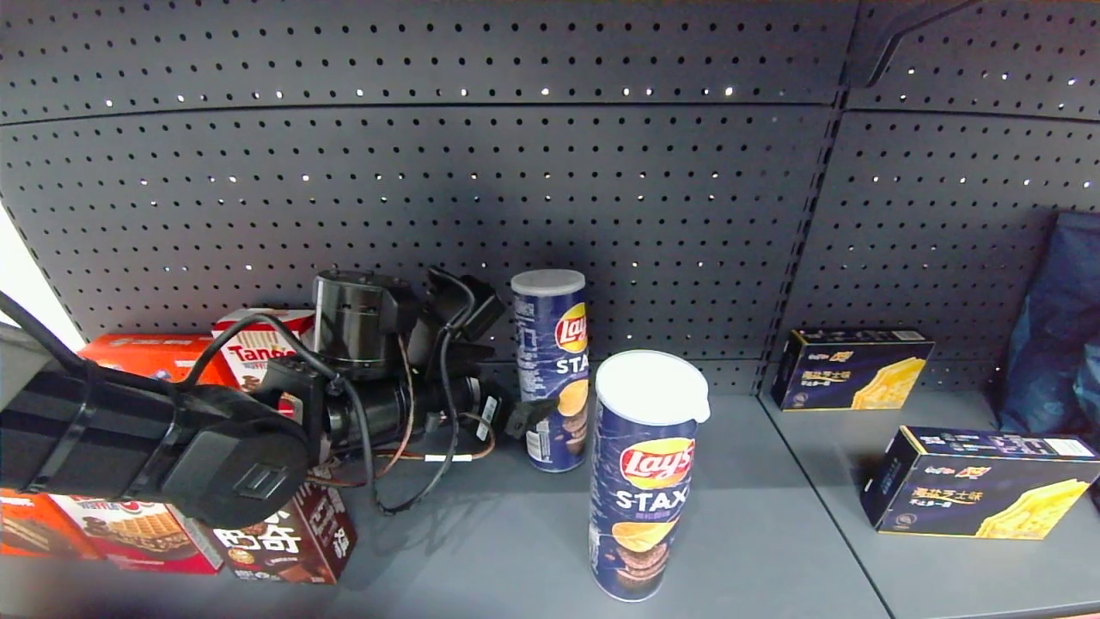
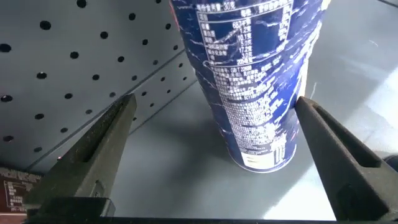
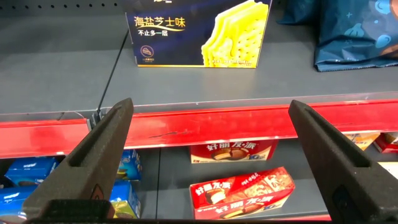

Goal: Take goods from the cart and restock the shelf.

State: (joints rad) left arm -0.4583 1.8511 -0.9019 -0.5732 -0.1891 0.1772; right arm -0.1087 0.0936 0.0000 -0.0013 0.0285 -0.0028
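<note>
Two tall blue chips cans stand upright on the grey shelf: one at the back and one nearer the front. My left arm comes in from the left, and its gripper is low beside the back can. In the left wrist view the left gripper is open. The back can stands just past the fingertips, in line with the gap, and nothing is held. My right gripper is open and empty, facing the shelf's red front rail.
Red wafer boxes and a brown box crowd the shelf's left end under my arm. Two dark blue cracker boxes and a blue bag sit on the right. Perforated panel behind. Red and blue boxes sit on the lower shelf.
</note>
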